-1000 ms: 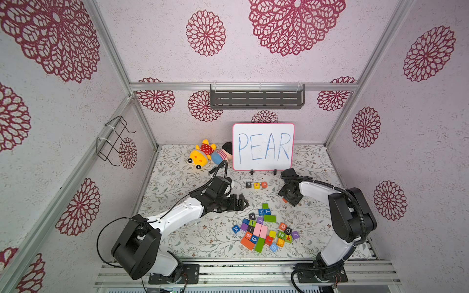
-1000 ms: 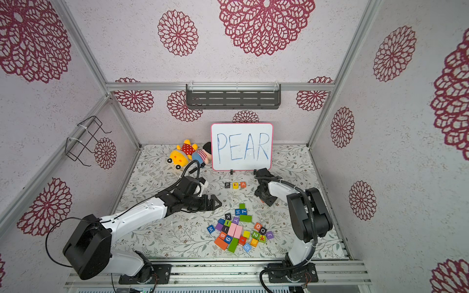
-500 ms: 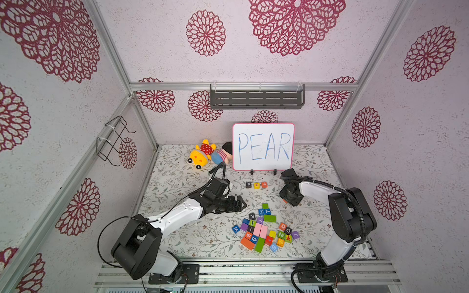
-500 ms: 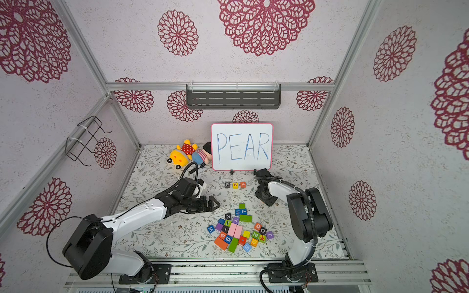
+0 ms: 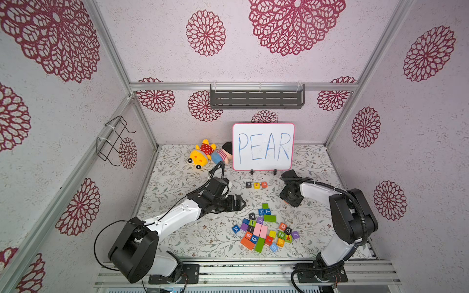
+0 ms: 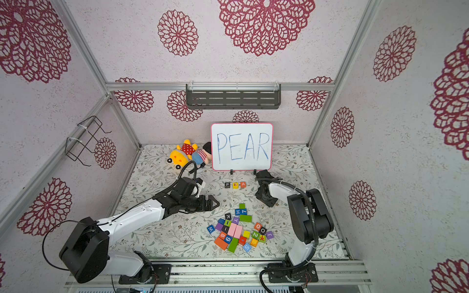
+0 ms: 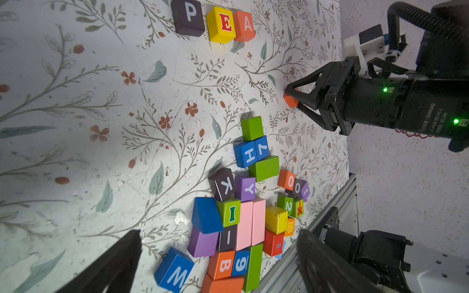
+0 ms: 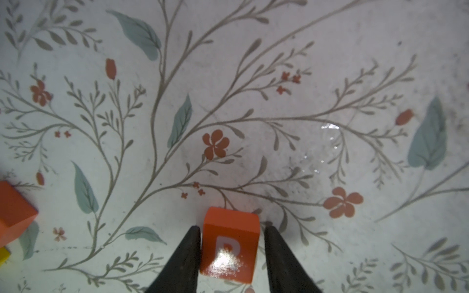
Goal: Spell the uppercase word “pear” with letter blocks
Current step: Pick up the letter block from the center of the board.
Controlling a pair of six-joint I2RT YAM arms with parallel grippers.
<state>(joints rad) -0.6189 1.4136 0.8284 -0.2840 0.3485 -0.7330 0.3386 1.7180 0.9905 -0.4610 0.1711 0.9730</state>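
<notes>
The black P block [image 5: 248,185], yellow E block [image 5: 256,185] and orange A block [image 5: 264,184] stand in a row in front of the whiteboard, and also show in the left wrist view: P block [image 7: 189,16], E block [image 7: 222,24], A block [image 7: 245,25]. The orange-red R block [image 8: 229,246] sits on the mat to the right of the row. My right gripper [image 8: 232,227] points down with its jaws either side of the R block; one finger touches it and a thin gap shows at the other. My left gripper [image 5: 241,203] hovers open and empty left of the loose pile.
A pile of mixed coloured blocks [image 5: 264,228] lies near the front edge. The pink-framed whiteboard [image 5: 263,147] stands at the back, with plush toys [image 5: 203,154] to its left. A grey shelf [image 5: 256,97] and a wire rack [image 5: 114,139] hang on the walls.
The right gripper's jaws have narrowed round the R block. Both arms have barely moved.
</notes>
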